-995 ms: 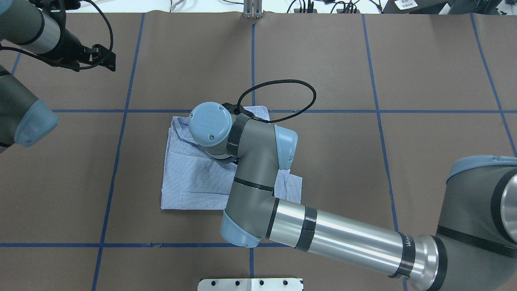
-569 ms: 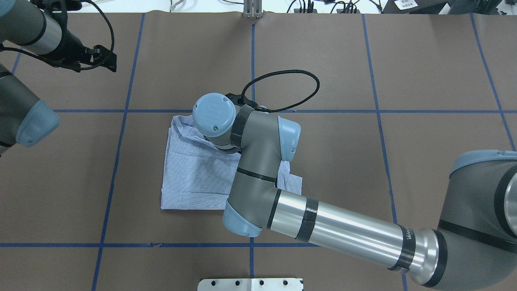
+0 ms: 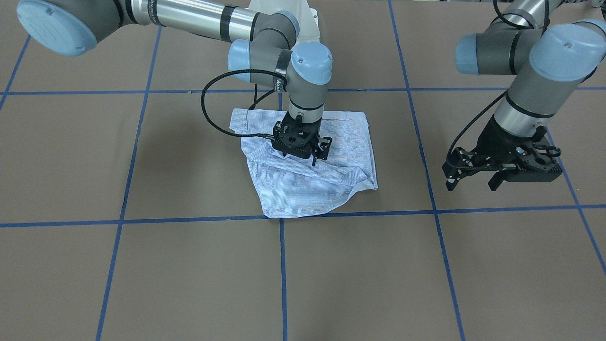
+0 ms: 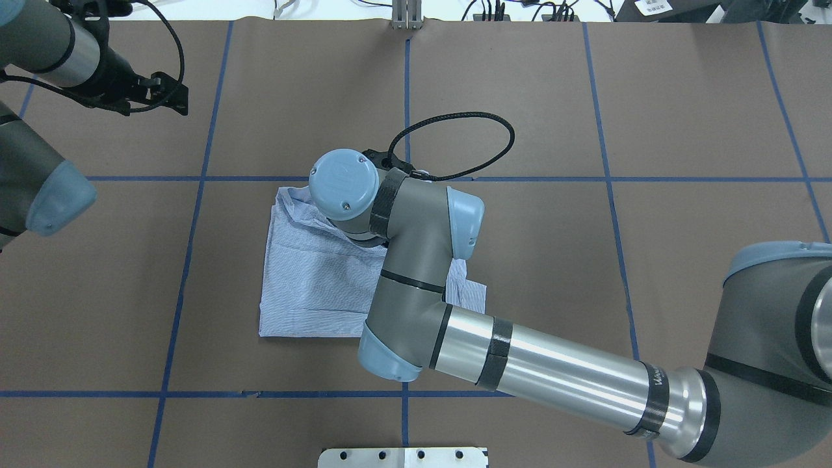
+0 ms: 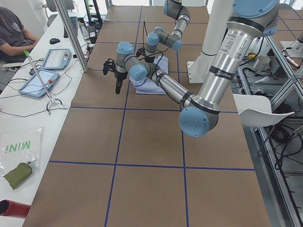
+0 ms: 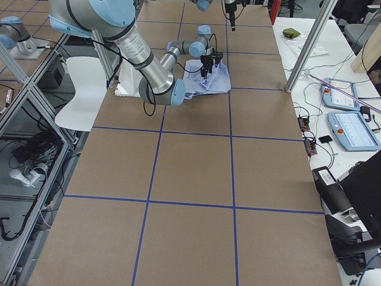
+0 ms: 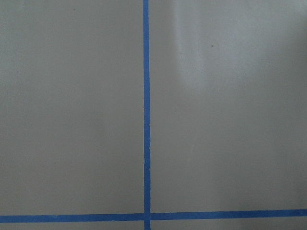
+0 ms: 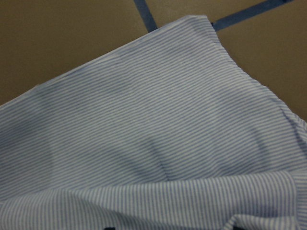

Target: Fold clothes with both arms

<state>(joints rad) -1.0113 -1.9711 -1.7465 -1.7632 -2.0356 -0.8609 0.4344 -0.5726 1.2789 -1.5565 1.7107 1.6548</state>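
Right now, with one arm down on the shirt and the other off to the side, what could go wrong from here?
The right end effector sits in bunched folds of the shirt; any pull could drag the whole pile and undo the folds. The left end effector hangs open over the table, so nothing pins the cloth. The shirt's edge nearest the front-facing camera looks rumpled and may set crooked.
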